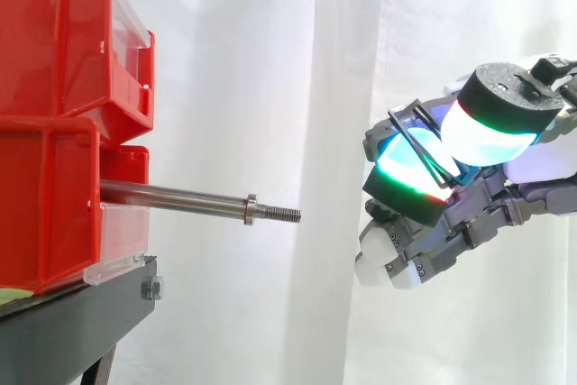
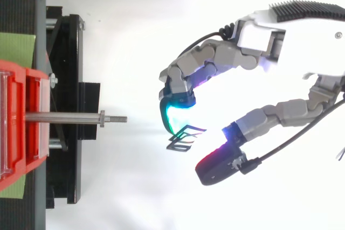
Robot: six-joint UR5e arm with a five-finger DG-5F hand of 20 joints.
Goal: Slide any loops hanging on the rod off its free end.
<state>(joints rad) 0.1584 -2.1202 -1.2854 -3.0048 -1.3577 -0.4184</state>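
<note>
A bare steel rod [image 1: 180, 197] sticks out to the right from between the red bins; nothing hangs on it, and its threaded free end [image 1: 281, 214] points at my hand. My hand [image 1: 505, 196] hovers well to the right of that end, fingers curled. Thin dark wire loops [image 1: 422, 146] sit at its glowing fingertips. From above, the loops [image 2: 183, 137] hang just under the cyan-lit fingertip [image 2: 175, 112], clear of the rod [image 2: 64, 117] by a wide gap. The thumb pad [image 2: 215, 166] stands a little apart from them.
Two stacked red bins [image 1: 54, 132] rest on a black stand [image 1: 72, 322] at the left. A white curtain hangs behind. From above, the stand [image 2: 64, 68] shows a green patch [image 2: 16, 49] beside the bins. Open space lies between the rod's end and my hand.
</note>
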